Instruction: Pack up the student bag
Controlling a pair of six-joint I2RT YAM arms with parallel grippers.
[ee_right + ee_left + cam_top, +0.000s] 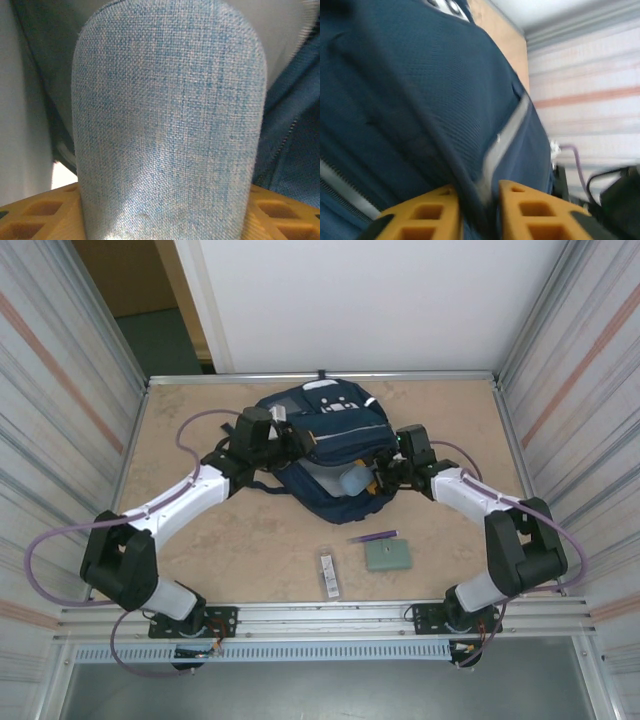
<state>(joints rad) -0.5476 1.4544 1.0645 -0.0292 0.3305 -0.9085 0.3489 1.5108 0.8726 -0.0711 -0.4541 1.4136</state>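
1. Pale blue woven-fabric case (167, 115) stands upright close before the right wrist camera, between the yellow fingers (40, 210) of the right gripper (165, 210). The jaws are about half open and press on both its sides, holding it.
2. Past those fingertips lies pale grey lining. Navy cloth of the student bag (295, 150), with a zip line, lies to the right of the jaws.
3. From above, the right arm is bent sharply at the elbow and reaches inward to the left. Its gripper (385, 478) is at the near right edge of the bag (325, 430), and the case (352, 482) pokes into the bag's open mouth.
4. The left arm stretches forward and to the right from its base. The left gripper (288, 440) is against the bag's left flank.
5. Up close, the left wrist view adds detail. A dark fold of the bag's navy fabric (420, 100) runs between the yellow fingers (530, 215) of the left gripper (477, 205). These jaws are a narrow way apart, and I cannot tell whether they pinch the fold. A grey strip (507, 135) runs on ahead of the fingertips.
6. On the table (250, 540), behind both sets of jaws towards the arm bases, lie a purple pen (373, 536), a grey-green square pad (388, 556) and a small clear packet (329, 573). All three are well apart from the bag.
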